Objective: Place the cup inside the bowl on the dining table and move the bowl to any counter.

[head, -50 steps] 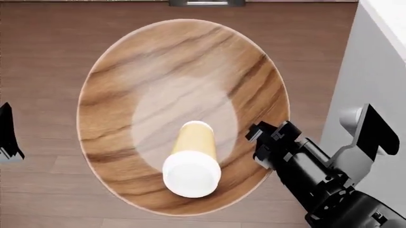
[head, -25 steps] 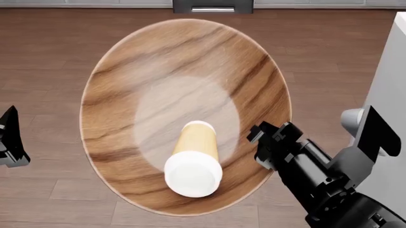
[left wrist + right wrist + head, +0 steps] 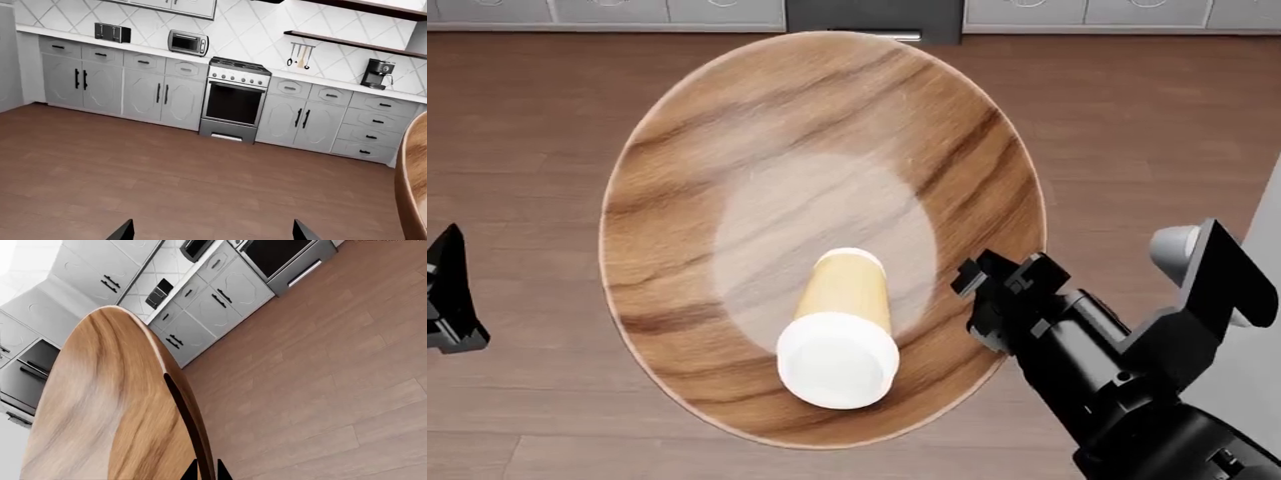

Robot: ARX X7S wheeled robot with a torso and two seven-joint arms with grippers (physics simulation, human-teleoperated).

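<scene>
The wooden bowl [image 3: 827, 160] is held in the air above the brown floor and fills the middle of the head view. The tan paper cup [image 3: 841, 335] with a white lid lies on its side inside the bowl, lid toward me. My right gripper [image 3: 994, 300] is shut on the bowl's right rim; in the right wrist view its fingertips [image 3: 190, 471] pinch the rim of the bowl [image 3: 100, 405]. My left gripper [image 3: 212, 231] is open and empty, at the head view's left edge [image 3: 447, 300], apart from the bowl. The bowl's edge shows in the left wrist view [image 3: 413, 185]. The dining table's edge [image 3: 1261, 330] is at the right.
A stove [image 3: 233, 100] stands among grey kitchen cabinets with a white countertop [image 3: 133, 47] along the far wall, across the wooden floor [image 3: 133, 165]. A microwave [image 3: 187, 42] and coffee machine [image 3: 377, 74] sit on that counter.
The view has turned and moved toward the cabinets: the white table has slid out to the right and the cabinet fronts show more at the top. The bowl and cup stay held as before.
</scene>
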